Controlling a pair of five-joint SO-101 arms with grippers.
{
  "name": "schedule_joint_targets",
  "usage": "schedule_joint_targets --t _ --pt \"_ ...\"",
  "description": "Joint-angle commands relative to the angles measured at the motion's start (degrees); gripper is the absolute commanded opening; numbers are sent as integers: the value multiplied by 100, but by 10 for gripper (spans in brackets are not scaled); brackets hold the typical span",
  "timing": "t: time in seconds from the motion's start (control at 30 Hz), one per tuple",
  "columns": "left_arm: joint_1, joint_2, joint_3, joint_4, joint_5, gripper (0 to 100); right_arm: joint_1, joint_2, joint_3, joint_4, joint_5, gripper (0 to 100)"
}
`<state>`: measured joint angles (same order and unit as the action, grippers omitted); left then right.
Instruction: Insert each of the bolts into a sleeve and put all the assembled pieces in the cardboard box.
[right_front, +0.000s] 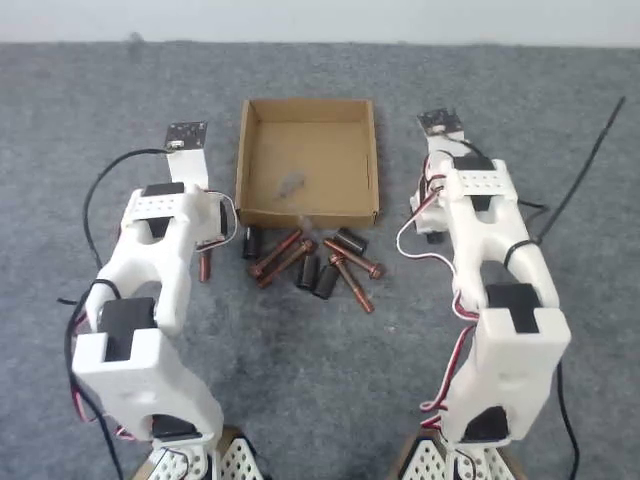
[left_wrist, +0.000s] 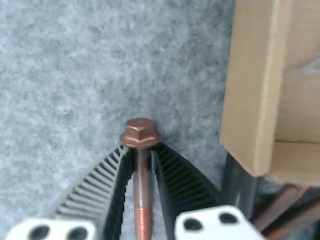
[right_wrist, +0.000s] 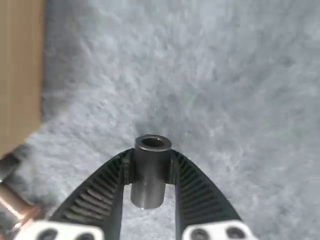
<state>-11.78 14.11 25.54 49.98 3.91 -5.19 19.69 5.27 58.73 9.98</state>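
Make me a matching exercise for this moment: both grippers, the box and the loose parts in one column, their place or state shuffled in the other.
Things:
1. left gripper
2. right gripper
3. cardboard box
4. loose bolts and sleeves

Place or state:
A. lying on the grey carpet in front of the box
B. shut on a dark sleeve
C. standing open-topped between the two arms
D. shut on a copper bolt

Pairs: 1-D, 2-B, 3-C, 4-A.
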Motion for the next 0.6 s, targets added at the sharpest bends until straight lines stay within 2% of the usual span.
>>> schedule_joint_targets --t 0.0,0.27,0.4,0.57 --pt "53 -378 -22 -79 -44 9 66 -787 -343 -101 62 7" --pt "53 -378 -13 -70 -44 10 101 -1358 -149 -1191 62 7" --pt "53 -378 -13 -62 -44 10 84 -1552 448 -1903 18 7" --pt "53 -378 -13 -62 -44 10 75 -1604 1793 -4136 9 7"
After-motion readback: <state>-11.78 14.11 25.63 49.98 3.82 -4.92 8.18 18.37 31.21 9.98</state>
